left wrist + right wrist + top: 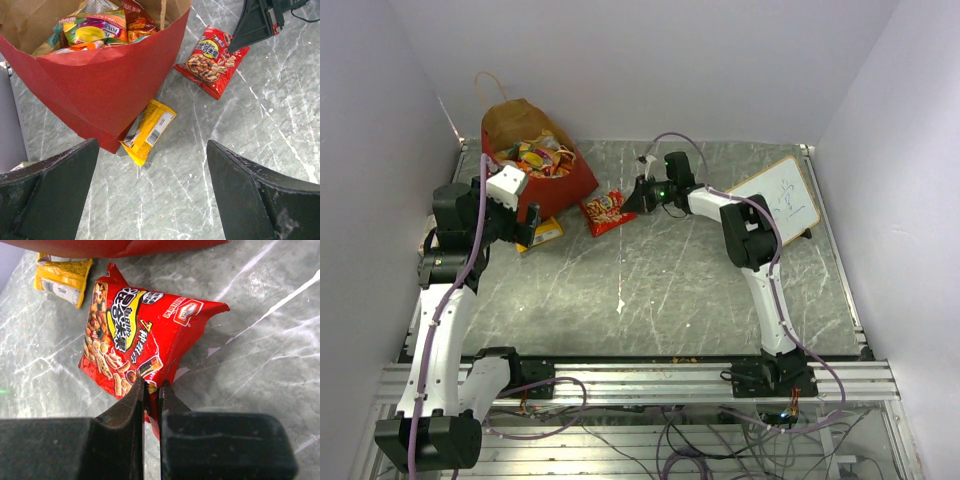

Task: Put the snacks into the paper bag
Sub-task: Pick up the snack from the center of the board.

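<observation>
The red snack packet lies on the table near the red paper bag, its edge pinched in the right gripper's clenched jaws. Lift it well clear before swinging over the bag's mouth, since so thin a pinch may slip. The left gripper hovers released above a yellow packet.

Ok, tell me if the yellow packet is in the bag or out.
Out: the yellow packet lies on the table beside the paper bag.
</observation>
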`<control>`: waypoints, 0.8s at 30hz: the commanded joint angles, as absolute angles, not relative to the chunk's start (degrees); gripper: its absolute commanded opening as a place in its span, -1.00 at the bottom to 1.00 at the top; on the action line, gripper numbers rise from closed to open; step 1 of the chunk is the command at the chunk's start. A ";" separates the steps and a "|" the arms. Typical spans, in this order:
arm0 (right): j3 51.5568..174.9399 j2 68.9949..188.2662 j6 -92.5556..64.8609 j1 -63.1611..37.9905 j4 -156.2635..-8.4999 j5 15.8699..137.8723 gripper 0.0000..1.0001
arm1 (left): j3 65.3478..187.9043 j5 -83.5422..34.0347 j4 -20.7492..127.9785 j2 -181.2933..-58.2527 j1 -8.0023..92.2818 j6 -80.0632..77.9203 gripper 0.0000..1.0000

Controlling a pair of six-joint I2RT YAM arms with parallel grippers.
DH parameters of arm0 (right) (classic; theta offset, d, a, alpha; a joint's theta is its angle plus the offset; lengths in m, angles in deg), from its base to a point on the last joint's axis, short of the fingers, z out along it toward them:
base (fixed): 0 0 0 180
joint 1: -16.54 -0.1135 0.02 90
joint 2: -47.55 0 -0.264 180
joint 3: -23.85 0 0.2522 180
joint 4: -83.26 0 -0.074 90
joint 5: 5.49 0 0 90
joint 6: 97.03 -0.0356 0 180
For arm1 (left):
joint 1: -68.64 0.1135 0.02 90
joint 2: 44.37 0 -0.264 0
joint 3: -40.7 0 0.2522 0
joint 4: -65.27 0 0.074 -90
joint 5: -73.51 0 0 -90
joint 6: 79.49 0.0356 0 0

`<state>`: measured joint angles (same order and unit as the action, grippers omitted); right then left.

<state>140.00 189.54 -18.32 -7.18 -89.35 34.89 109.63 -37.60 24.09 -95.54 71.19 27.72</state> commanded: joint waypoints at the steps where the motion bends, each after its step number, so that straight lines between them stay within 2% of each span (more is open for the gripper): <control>1: 138.45 186.05 -19.62 -6.07 -87.76 31.76 -1.00 | 109.58 -41.92 24.34 -95.21 71.73 30.21 0.99; 6: 135.47 179.40 -15.72 -5.61 -84.47 28.13 -1.00 | 111.17 -46.60 20.42 -97.01 71.74 33.99 0.93; 16: 123.09 157.31 6.42 -5.69 -71.41 27.60 -1.00 | 115.53 -57.93 15.78 -99.71 69.91 34.46 0.80; 24: 108.42 136.66 15.33 -5.69 -72.77 26.24 -1.00 | 122.26 -57.81 11.42 -103.58 58.30 35.71 0.79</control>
<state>114.39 144.32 9.20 -5.70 -72.37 27.76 118.40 -54.82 14.26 -101.75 62.99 34.96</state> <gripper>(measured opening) 0.061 0.895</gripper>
